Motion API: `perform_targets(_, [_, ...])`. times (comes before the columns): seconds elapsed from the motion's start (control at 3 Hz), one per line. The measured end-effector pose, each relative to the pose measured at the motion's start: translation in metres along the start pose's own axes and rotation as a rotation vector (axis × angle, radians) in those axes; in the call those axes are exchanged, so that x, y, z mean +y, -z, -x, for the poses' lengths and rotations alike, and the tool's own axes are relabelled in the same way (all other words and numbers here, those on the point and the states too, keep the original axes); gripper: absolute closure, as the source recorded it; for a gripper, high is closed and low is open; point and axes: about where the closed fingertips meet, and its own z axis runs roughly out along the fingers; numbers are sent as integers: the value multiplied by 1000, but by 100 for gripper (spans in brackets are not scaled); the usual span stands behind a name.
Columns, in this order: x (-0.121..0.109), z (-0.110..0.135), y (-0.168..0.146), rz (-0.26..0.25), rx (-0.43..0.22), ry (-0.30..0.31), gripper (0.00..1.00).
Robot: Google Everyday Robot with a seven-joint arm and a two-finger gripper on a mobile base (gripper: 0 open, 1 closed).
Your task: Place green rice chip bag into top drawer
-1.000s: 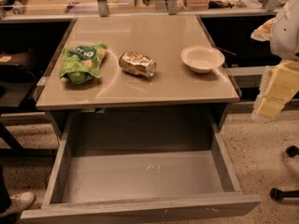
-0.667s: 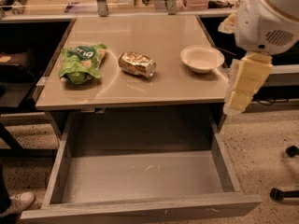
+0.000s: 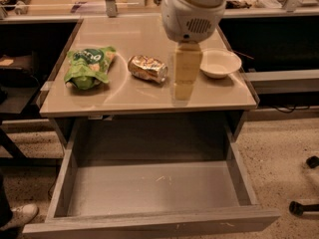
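The green rice chip bag [image 3: 88, 66] lies on the left part of the tan table top [image 3: 139, 31]. The top drawer [image 3: 149, 188] stands pulled wide open below the table's front edge, with nothing on its grey bottom. My gripper [image 3: 183, 88] hangs as a pale yellow block below the white wrist [image 3: 192, 9]. It is over the middle-right of the table, between the can and the bowl, about a bag's width to the right of the bag and not touching it.
A crushed gold can [image 3: 147, 68] lies at the table's centre, just left of the gripper. A white bowl [image 3: 220, 62] sits at the right. A shoe [image 3: 17, 217] shows at the bottom left. Black chair casters [image 3: 304, 205] stand on the floor at the right.
My arm has swung left from beyond the table's right edge to over the middle-right of the table top. The bag, can, bowl and drawer have not moved.
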Motion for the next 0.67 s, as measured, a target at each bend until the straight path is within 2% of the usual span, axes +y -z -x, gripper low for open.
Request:
perform_targets(0.33, [-3,9,1,-11,-9,14,0])
perform_targets(0.67, [-16,20,-9,-33,-43,10,0])
